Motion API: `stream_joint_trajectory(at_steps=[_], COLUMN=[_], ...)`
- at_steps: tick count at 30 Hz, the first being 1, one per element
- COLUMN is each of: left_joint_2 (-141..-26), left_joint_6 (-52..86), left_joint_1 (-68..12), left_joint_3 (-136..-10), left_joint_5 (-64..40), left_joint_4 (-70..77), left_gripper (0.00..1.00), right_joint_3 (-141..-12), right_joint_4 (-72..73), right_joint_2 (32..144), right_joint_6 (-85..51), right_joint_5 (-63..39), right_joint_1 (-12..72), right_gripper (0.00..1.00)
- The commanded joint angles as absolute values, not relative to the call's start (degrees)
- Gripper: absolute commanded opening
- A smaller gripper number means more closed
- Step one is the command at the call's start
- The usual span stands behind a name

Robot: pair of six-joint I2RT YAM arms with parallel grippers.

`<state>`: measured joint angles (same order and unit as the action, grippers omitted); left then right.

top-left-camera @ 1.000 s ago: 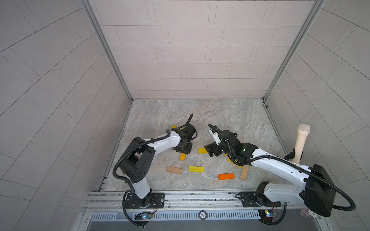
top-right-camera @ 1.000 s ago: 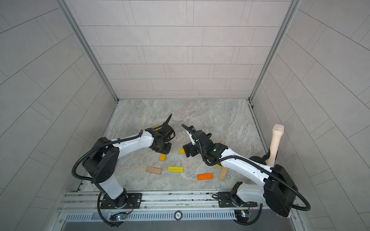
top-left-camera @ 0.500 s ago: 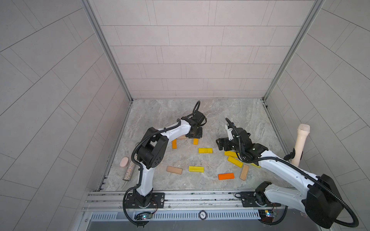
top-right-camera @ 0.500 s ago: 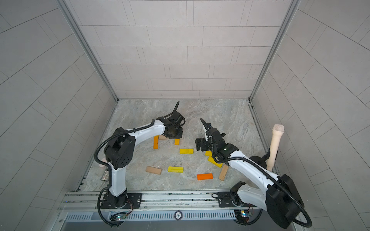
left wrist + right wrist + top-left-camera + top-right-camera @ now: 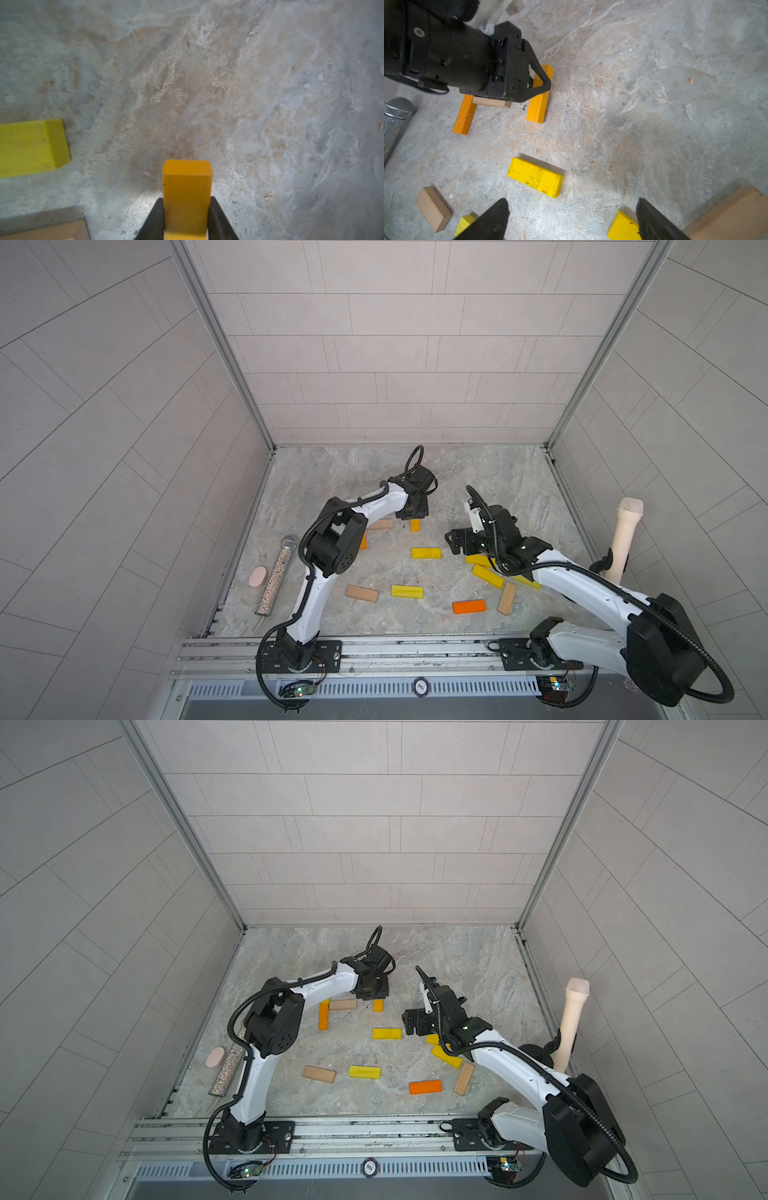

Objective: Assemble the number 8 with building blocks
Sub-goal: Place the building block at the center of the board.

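Since a second back the left arm (image 5: pixel 316 597) has swung off the middle of the grey marbled surface (image 5: pixel 478 472) toward the back, baring the things by the left wall, and the right hand (image 5: pixel 572 199) has drawn back to its own side. By that wall lies a glittery silver cylinder (image 5: pixel 277 574) with a small pink oval pad (image 5: pixel 258 576) just beside it. A cream microphone-shaped cylinder (image 5: pixel 625 539) stands against the right wall, well apart from the work.

The left arm's black elbow covers part of a long orange wooden bar (image 5: pixel 363 542) in a top view, and the left hand (image 5: pixel 186 199) hides the far end of the bar it grips. Loose building blocks (image 5: pixel 424 1087) lie nearer the front: a pale tan bar (image 5: pixel 362 593), a lemon-yellow bar (image 5: pixel 407 591), a bright orange bar (image 5: pixel 469 606), a slanted tan bar (image 5: pixel 507 598), and yellow bars (image 5: pixel 487 576) partly under the right arm (image 5: pixel 582 585). Another yellow wooden bar (image 5: pixel 426 553) lies flat between the two hands.

The right hand hangs released, jaws wide with nothing between them. The left hand is clenched on an amber wooden bar (image 5: pixel 187 180), fingers (image 5: pixel 155 220) pressed to both its long sides.

The number 8 (image 5: pixel 323 1017) is barely begun, left of centre on the surface: the orange bar, a tan wooden bar (image 5: pixel 343 1004) lying crosswise at its far end, and the amber bar parallel to the orange one, a gap showing between it and the tan bar.
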<state>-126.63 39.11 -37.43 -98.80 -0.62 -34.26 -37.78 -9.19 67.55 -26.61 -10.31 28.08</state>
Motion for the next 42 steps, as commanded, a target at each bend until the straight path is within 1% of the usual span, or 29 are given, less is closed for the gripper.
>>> stream_joint_trajectory(at_steps=[1, 3, 6, 9, 14, 19, 21, 28, 33, 36, 42], left_joint_2=[-128.0, -127.6, -125.3, -121.4, -112.4, -103.8, -101.0, -93.6, -89.3, -87.3, -84.9], left_joint_6=[40.6, 40.0, 38.9, 37.7, 35.9, 35.1, 34.9, 34.2, 33.7, 34.0, 33.6], left_joint_1=[-36.8, -36.7, -36.6, -36.4, -35.0, -31.3, -29.5, -23.0, -20.0, -19.1, -18.2], left_joint_3=[-100.1, -99.9, -98.0, -94.8, -87.0, -78.5, -75.0, -64.2, -56.4, -52.7, -48.1], left_joint_5=[0.4, -0.2, -1.3, -2.2, -3.0, -4.4, -5.2, -8.9, -11.4, -12.4, -12.4], left_joint_4=[-35.0, -34.3, -31.4, -27.8, -22.8, -20.9, -19.8, -15.8, -9.6, -6.7, -6.0], left_gripper=[0.33, 0.39, 0.51, 0.63, 0.86, 0.99, 1.00, 1.00, 1.00, 1.00, 1.00], right_joint_3=[-39.6, -39.6, -40.0, -41.1, -44.0, -47.6, -49.4, -57.3, -61.8, -64.0, -69.4], right_joint_4=[-8.4, -8.0, -8.3, -9.0, -10.1, -10.4, -11.0, -11.2, -10.2, -10.4, -12.6], right_joint_2=[68.1, 68.2, 68.4, 69.1, 71.9, 76.7, 79.0, 89.8, 96.5, 100.3, 106.4], right_joint_6=[-27.2, -27.1, -27.4, -27.2, -27.1, -27.5, -28.0, -33.0, -37.0, -38.6, -39.5], right_joint_5=[-11.3, -11.3, -11.2, -11.2, -10.4, -9.2, -8.4, -9.5, -9.8, -9.0, -5.3], right_joint_1=[28.0, 28.0, 28.1, 28.2, 29.6, 31.8, 32.8, 34.4, 35.1, 35.3, 36.4], right_gripper=[0.97, 0.97, 0.97, 0.97, 0.96, 0.94, 0.92, 0.74, 0.63, 0.60, 0.55])
